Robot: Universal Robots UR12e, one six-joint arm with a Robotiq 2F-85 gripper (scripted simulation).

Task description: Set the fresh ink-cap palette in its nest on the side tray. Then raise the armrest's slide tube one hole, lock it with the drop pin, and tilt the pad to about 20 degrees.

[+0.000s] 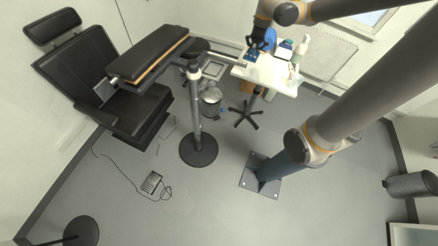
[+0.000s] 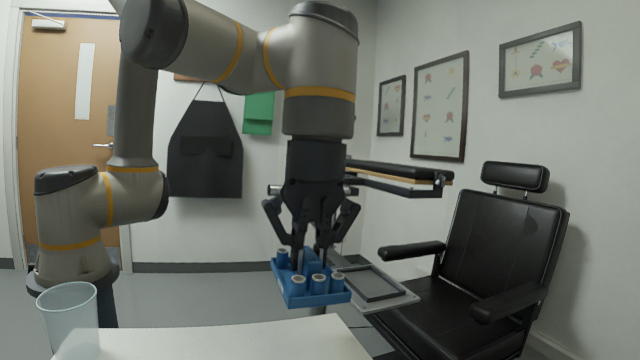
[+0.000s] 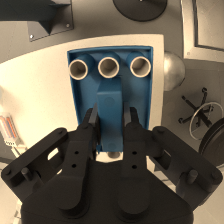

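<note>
Over the left edge of the white work table (image 1: pixel 269 72), the blue ink-cap palette (image 2: pixel 309 282) hangs in the air, gripped by its raised centre handle in my closed gripper (image 2: pixel 309 252). It carries several white-rimmed caps (image 3: pixel 108 67). The side tray (image 1: pixel 212 68) with its dark-framed nest (image 2: pixel 372 284) sits just beyond the palette, on the armrest stand. The armrest pad (image 1: pixel 148 51) lies flat on the stand's slide tube (image 1: pixel 194 96). A white collar (image 1: pixel 194 75) rings the tube below the head. I cannot see the drop pin.
The black client chair (image 1: pixel 96 83) stands left of the stand. A steel bin (image 1: pixel 211 102) sits behind the post. The table holds a pump bottle (image 1: pixel 301 48), boxes (image 1: pixel 283 50) and a cup (image 2: pixel 67 312). A foot pedal (image 1: pixel 151 182) and cable lie on the floor.
</note>
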